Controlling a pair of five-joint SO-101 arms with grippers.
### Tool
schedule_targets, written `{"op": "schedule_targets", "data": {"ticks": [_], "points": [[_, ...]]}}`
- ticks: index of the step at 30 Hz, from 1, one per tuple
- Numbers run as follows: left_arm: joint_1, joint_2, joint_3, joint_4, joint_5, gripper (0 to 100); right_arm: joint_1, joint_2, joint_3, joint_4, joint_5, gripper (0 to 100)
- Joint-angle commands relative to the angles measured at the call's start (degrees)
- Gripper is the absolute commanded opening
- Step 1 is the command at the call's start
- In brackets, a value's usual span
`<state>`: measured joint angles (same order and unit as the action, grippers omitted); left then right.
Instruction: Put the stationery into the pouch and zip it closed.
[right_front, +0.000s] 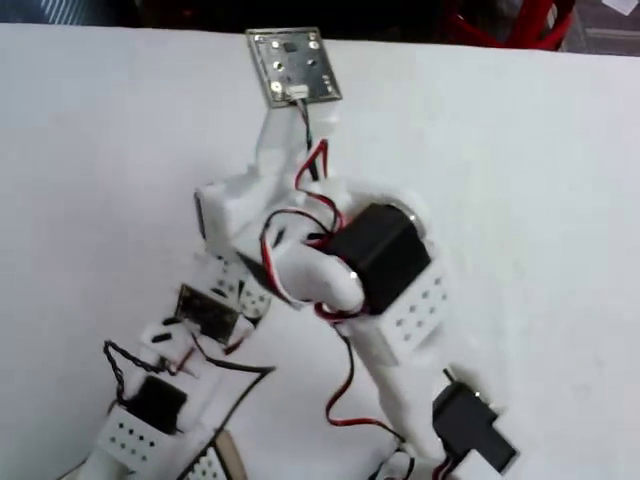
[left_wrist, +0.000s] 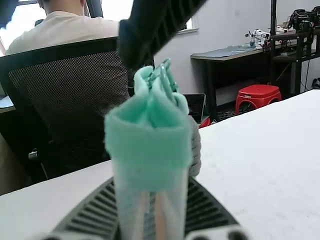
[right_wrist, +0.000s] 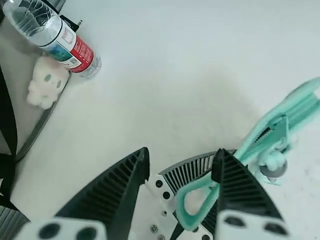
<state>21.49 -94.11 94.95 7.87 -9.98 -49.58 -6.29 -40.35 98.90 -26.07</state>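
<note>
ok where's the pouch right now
In the left wrist view the mint-green pouch stands upright, clamped in the left claw; in the right wrist view its zip end sits beside the right claw.

High view close above arms, left wrist level across table, right wrist downward, both sharing pouch

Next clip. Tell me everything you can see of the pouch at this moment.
The pouch has a soft mint-green fabric band on top and a clear body below, with slim sticks showing through it. It stands upright in the left gripper, its mouth bunched together. The zipper runs along the top edge, and its green pull loop lies against one finger of the open right gripper.
</note>
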Motion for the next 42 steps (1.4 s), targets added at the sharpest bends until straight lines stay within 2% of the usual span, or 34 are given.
{"op": "schedule_targets", "data": {"ticks": [1, 8, 14, 23, 27, 32, 35, 39, 42], "points": [[-2.0, -0.5, -1.1, -2.4, -0.7, 2, 0.0, -2.7, 3.1, 0.2, -0.4, 20.5], [-3.3, -0.5, -1.1, -2.4, -0.3, 2, 0.5, -10.2, 9.8, 0.0, 1.6, 20.5], [-2.9, -0.5, -1.1, -2.3, -0.3, 2, 5.6, -5.7, 10.2, 0.0, 1.6, 20.7], [-2.4, -0.5, -1.1, -2.0, -0.3, 2, -2.9, 2.3, 1.4, 0.0, 1.1, 20.5], [-2.5, -0.5, -1.1, -2.0, -0.3, 2, -2.9, 2.9, 1.7, 0.0, 0.2, 20.4], [-2.1, -0.7, 0.3, -2.4, -0.7, 2, -1.9, 2.4, 4.0, 0.0, 0.6, 10.1], [-2.2, -0.7, 0.3, -2.4, -0.4, 2, 0.2, 2.3, 4.0, 0.0, 6.0, 1.9], [-2.2, -0.7, 0.2, -2.4, -0.3, 3, 6.5, 2.2, 4.1, 0.0, 8.0, 1.7], [-2.1, -0.7, 0.2, -2.0, 0.3, 10, 10.4, 2.8, 4.4, 0.0, 13.3, 1.8]]}}
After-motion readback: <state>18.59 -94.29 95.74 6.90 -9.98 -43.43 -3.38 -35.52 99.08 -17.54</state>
